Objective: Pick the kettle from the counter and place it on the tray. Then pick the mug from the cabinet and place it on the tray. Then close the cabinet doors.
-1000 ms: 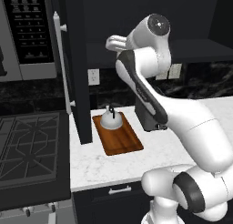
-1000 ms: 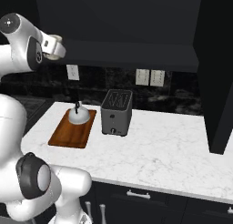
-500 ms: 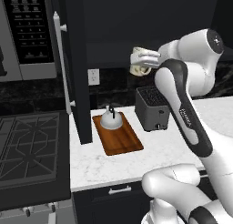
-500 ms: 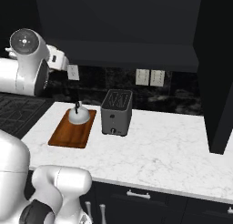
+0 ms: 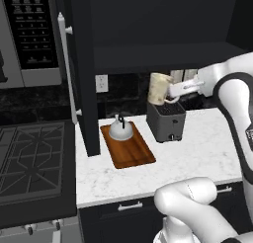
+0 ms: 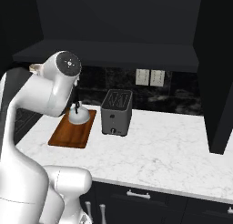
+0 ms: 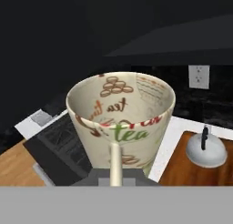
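- Carrying the small cream-beige mug (image 5: 159, 89) with a printed pattern through the air to the left of the boxy grey toaster (image 5: 166, 121), at the end of the white arm.
- Fingers (image 5: 173, 92) pinched shut on the mug's side loop handle; in the hand view the mug (image 7: 121, 116) sits straight ahead, mouth open toward the camera.
- Already done, judging by how things lie: small squat silver-grey kettle (image 5: 120, 130) with its thin black handle resting on the far end of the flat reddish-brown wooden tray (image 5: 131, 150), which lies on the white marble-look tabletop (image 5: 202, 147).
- Also done: mug out of the dark wall cabinet (image 5: 158, 57) and off its inner shelf.
- Left to do: setting the mug down on the bare near part of the tray, just in front of the kettle and to the left of the toaster.
- Also left: shutting the tall dark panelled cabinet doors; the left one (image 5: 79, 74), with its long silver bar handle, stands swung wide open beside the grey microwave (image 5: 30, 37).
- Roughly past the midpoint, by this reading.
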Robot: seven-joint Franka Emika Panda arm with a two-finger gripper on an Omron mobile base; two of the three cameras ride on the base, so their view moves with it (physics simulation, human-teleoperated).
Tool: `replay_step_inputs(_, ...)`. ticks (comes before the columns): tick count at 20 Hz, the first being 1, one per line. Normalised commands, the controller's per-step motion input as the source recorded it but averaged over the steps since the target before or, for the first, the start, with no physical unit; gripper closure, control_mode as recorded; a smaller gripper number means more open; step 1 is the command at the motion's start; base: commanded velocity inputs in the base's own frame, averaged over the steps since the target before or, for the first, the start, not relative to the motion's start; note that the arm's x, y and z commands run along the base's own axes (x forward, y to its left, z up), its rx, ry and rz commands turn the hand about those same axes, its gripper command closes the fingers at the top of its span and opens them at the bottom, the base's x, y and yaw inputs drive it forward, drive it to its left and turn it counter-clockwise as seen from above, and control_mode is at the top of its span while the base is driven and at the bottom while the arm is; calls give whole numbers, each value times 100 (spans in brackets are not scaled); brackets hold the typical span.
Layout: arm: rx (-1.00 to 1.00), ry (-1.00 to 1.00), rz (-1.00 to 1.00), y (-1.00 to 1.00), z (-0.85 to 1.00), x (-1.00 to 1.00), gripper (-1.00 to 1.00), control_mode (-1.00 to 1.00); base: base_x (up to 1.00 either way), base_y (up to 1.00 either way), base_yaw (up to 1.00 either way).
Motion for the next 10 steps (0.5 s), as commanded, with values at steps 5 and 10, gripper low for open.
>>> replay_step_inputs(5,-14,-2,39,-16,-67,-18,100,-100,0,0,0)
replay_step_inputs(10,-15,-4,15,-4,-75,1,100,-100,0,0,0)
